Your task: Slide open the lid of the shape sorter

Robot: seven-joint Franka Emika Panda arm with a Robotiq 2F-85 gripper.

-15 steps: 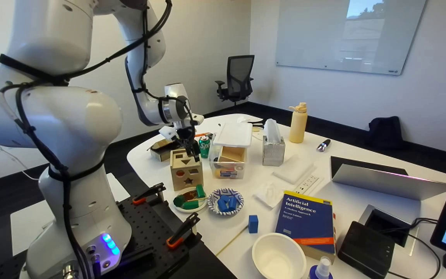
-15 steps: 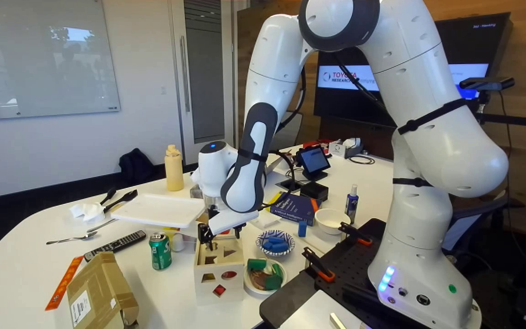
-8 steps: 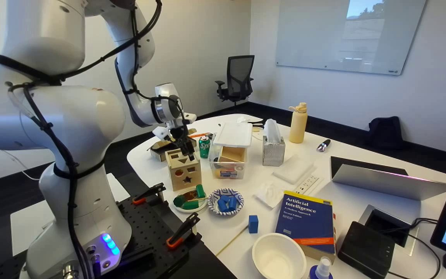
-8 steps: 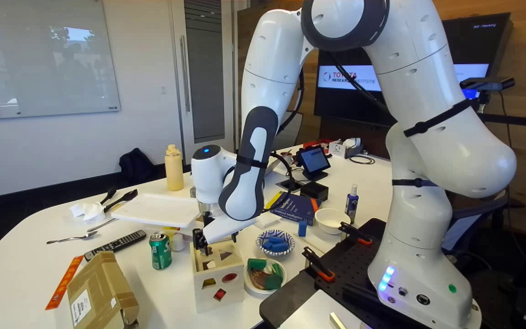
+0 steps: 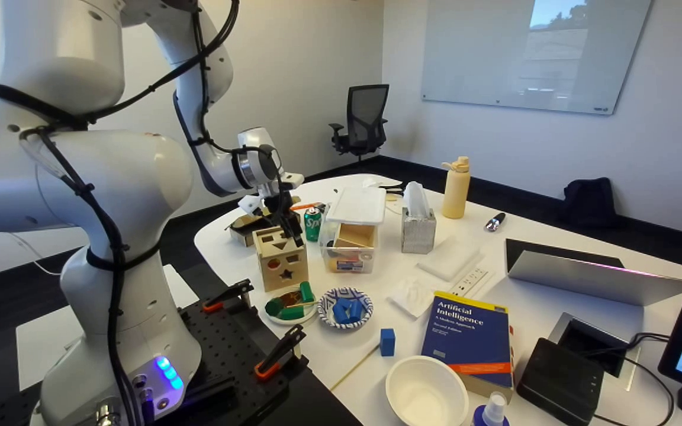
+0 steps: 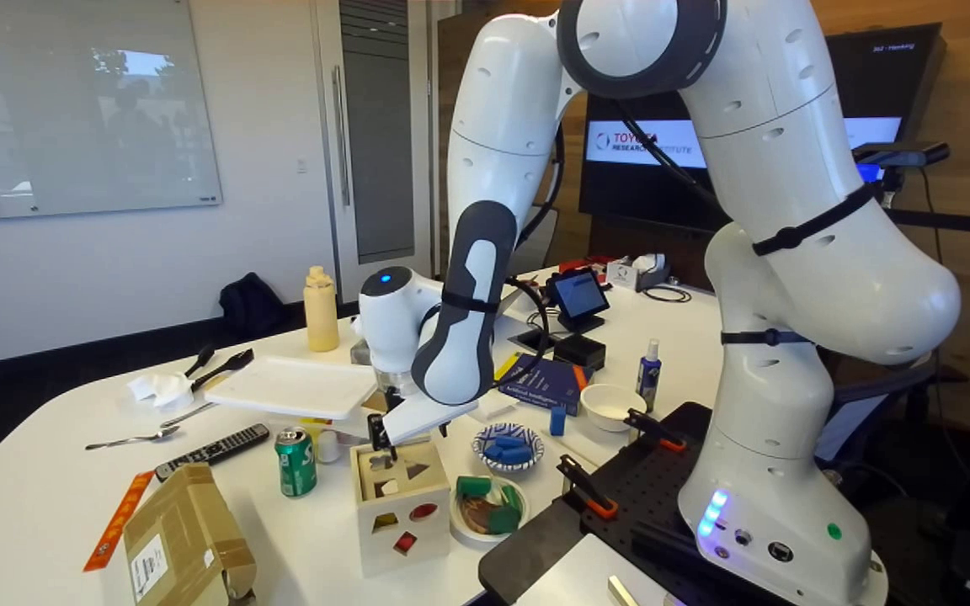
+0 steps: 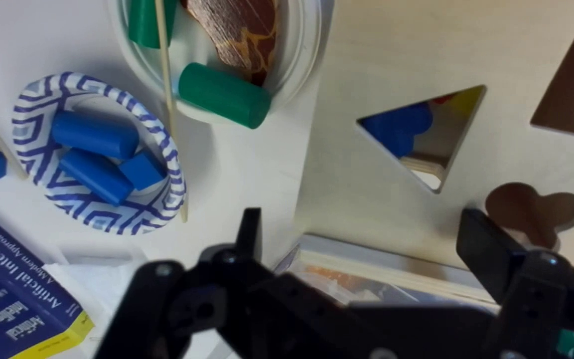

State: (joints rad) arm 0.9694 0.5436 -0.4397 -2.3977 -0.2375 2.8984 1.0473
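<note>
The shape sorter (image 5: 283,272) is a light wooden box with cut-out holes, upright on the table in both exterior views (image 6: 405,543). Its lid (image 6: 426,486) lies flat across the top and has triangle, square and clover-shaped holes; the lid fills much of the wrist view (image 7: 347,189). A pale raised rim runs along one edge. My gripper (image 7: 361,217) is open and empty, fingers down over the box's top. One fingertip is beside the clover hole, the other is out past the lid's edge. The gripper also shows in both exterior views (image 5: 295,239) (image 6: 418,442). Whether a fingertip touches the lid is unclear.
A clear bin (image 5: 350,260) with a white cover (image 6: 291,387) stands close beside the box. A plate of green blocks (image 5: 288,319) and a patterned bowl (image 5: 346,325) are near its front. A green can (image 6: 295,463) and a cardboard box (image 6: 186,539) stand on other sides.
The shape sorter has shifted slightly towards the near side in an exterior view. My gripper moved the same way, then back a little. The fingers stay open.
</note>
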